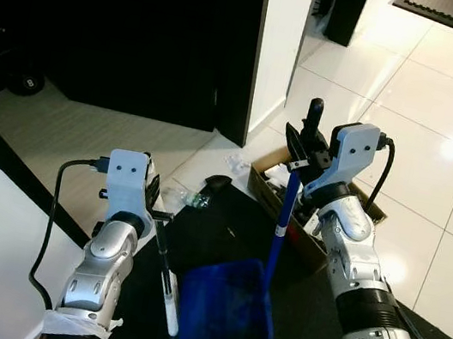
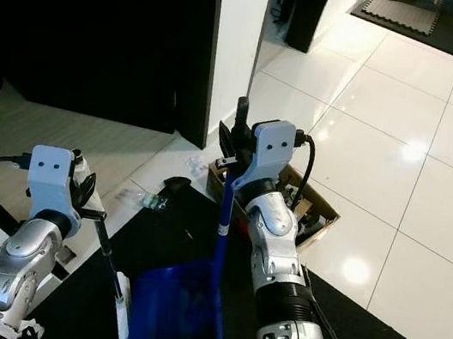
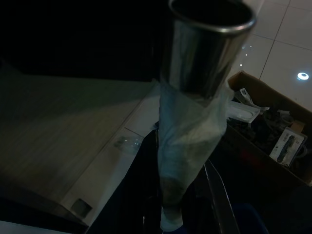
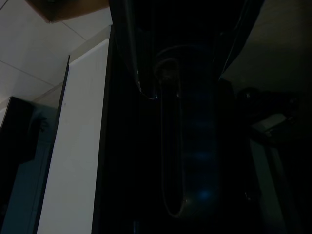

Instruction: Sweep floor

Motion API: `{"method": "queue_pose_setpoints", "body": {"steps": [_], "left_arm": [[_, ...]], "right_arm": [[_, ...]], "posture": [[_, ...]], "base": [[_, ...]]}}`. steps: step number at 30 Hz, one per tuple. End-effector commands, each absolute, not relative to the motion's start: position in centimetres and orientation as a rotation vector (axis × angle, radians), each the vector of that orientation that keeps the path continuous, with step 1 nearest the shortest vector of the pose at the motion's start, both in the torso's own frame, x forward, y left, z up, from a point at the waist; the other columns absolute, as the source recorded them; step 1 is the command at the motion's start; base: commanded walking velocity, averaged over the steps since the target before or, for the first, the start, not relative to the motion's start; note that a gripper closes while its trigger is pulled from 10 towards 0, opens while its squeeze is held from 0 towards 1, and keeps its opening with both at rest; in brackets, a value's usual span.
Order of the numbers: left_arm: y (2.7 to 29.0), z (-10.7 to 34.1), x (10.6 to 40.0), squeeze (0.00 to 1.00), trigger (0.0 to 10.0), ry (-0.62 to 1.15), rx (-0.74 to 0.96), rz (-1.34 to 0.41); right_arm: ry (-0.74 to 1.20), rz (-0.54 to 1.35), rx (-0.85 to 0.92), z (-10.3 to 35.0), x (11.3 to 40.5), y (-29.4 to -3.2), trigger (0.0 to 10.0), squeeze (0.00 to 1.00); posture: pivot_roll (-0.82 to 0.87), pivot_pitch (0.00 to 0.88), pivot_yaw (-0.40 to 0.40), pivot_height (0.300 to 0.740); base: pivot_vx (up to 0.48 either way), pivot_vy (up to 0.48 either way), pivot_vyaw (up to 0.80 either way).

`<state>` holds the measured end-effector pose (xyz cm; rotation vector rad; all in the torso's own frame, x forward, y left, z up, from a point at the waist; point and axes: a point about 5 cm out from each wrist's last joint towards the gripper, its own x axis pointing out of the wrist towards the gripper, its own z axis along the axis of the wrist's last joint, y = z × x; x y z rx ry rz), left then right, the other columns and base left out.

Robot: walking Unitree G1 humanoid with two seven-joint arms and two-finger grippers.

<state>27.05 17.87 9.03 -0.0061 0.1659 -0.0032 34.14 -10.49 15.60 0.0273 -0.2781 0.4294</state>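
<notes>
While open tile lies ahead, right gripper clamps dustpan handle — left gripper grips broom.

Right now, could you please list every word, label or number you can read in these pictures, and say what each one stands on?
None can be read.
Packets in the cardboard box: one card-backed packet carries print, too small and dim to read.
Blue dustpan, its blue handle and the brush handle: no lettering shows.
Clear wrapper on the floor: nothing legible.
</notes>
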Motion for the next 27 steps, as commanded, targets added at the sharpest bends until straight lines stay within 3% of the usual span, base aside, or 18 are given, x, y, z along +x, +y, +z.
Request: {"method": "queue_pose_setpoints", "body": {"steps": [1,27], "left_arm": [[17.93,9.45,27.29,0.00,10.0,0.139,0.017,-0.003],[17.93,9.28,27.15,0.00,10.0,0.145,0.019,-0.004]], "right_arm": [[-0.282,0.428,0.019,15.81,34.22,-10.41,10.0,0.00],[-0.270,0.415,0.013,15.58,34.19,-10.55,10.0,0.00]], "posture": [[0.06,0.076,0.039,0.740],[0.06,0.087,0.042,0.740]], "base": [[0.000,0.000,0.79],[0.000,0.000,0.79]]}}
